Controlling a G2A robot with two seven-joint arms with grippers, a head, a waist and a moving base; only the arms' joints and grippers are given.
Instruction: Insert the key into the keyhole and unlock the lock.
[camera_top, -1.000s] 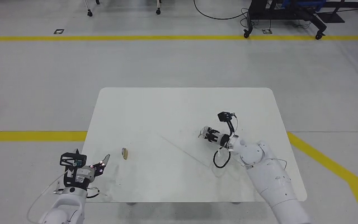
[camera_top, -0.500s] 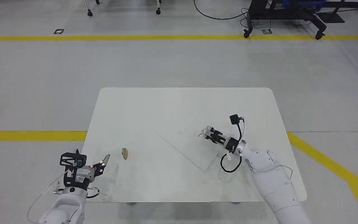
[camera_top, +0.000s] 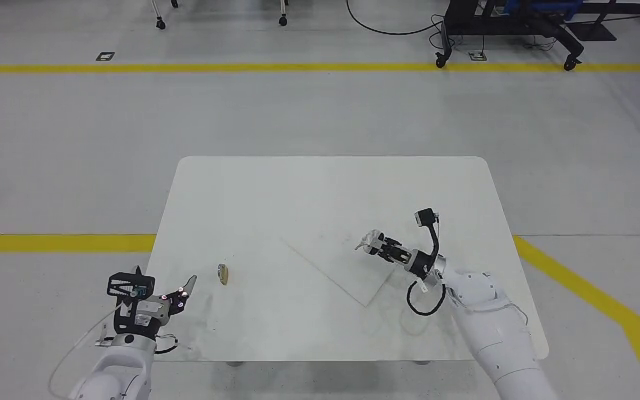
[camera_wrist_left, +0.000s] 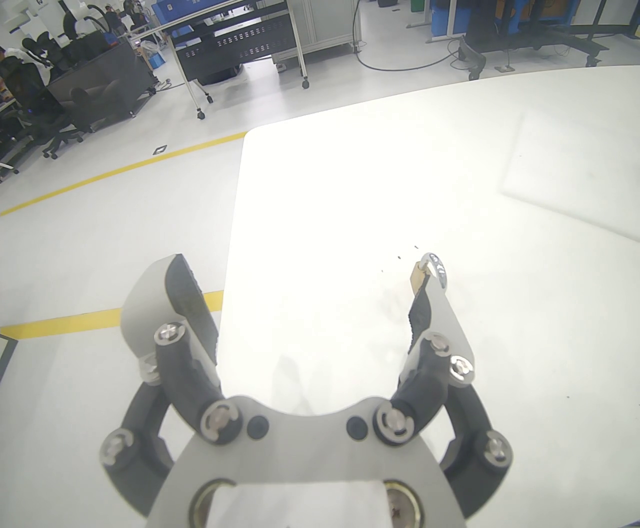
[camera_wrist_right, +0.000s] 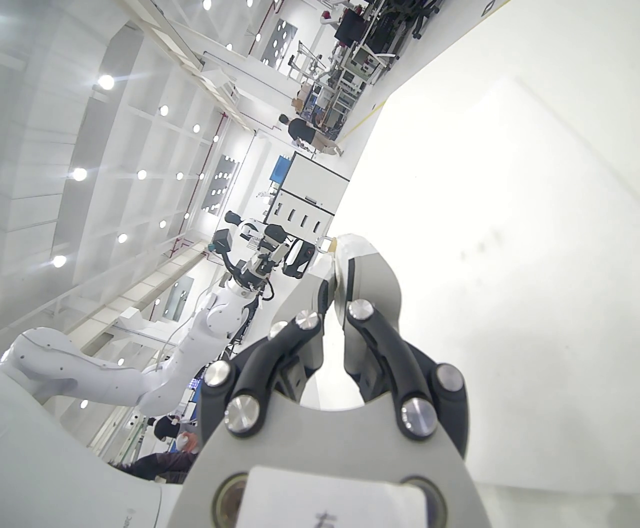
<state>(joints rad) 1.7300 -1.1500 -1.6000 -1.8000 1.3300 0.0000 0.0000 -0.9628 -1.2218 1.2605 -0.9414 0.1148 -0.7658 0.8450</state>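
Evidently early: lock (camera_top: 224, 274) lay by the worktop's (camera_top: 300, 200) left edge, left tool (camera_wrist_left: 305, 267) spread apart near it; we saw right tool (camera_wrist_right: 337, 270) clamped on the key (camera_wrist_right: 325, 244), well apart. Insertion remained.

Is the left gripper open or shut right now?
Open. The left gripper stands with jaws wide apart, bare table showing between them, nothing held.

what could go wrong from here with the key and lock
1. The lock lies loose on the table, outside the open left gripper; pushed by the key, it may slide.
2. The right gripper pinches the key only at the ends of its fingers, so it could twist or slip.
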